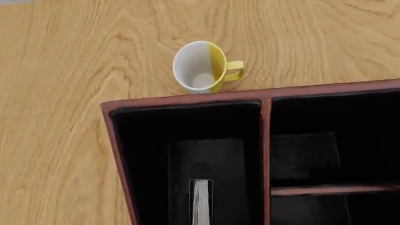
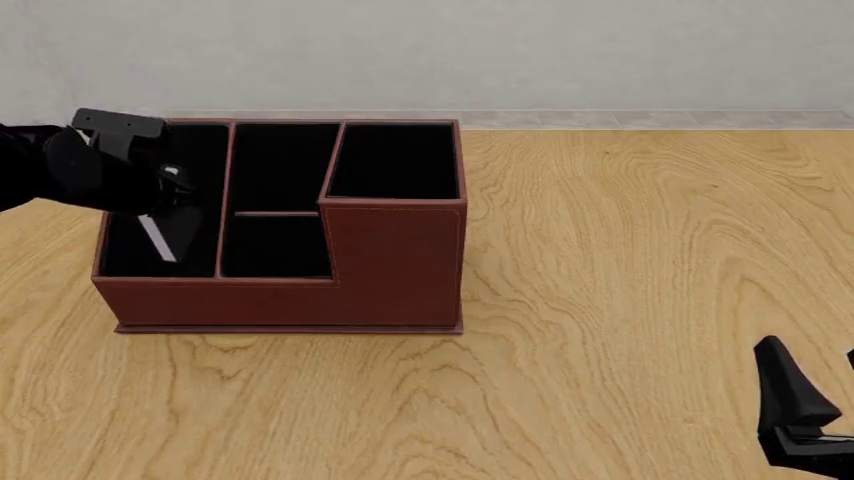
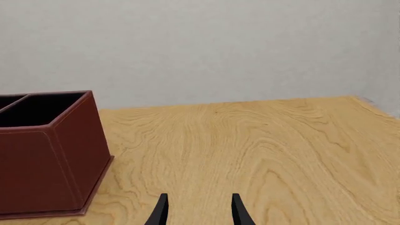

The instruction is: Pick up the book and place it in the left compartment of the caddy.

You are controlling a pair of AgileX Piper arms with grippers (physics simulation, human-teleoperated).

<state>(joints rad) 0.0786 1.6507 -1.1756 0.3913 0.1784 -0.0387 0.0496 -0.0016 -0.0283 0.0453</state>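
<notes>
The reddish-brown caddy [image 2: 387, 270] stands at the table's back left. My left gripper [image 2: 163, 200] hangs over its left compartment [image 2: 200, 165], shut on the book [image 2: 158, 238], which dips tilted into that section with its white page edge showing. In the left wrist view the book [image 1: 201, 201] shows as a white strip low inside the left compartment [image 1: 144, 154] of the caddy [image 1: 265, 140]; my black fingers do not stand out against the lining. My right gripper [image 2: 811, 405] rests open near the front right, far from the caddy [image 3: 44, 164].
A mug [image 1: 203, 66], white inside and yellow outside, stands on the table just beyond the caddy's far wall. It is hidden in the front view. Bare wooden table [image 2: 641, 250] stretches to the right of the caddy, and a grey wall closes the back.
</notes>
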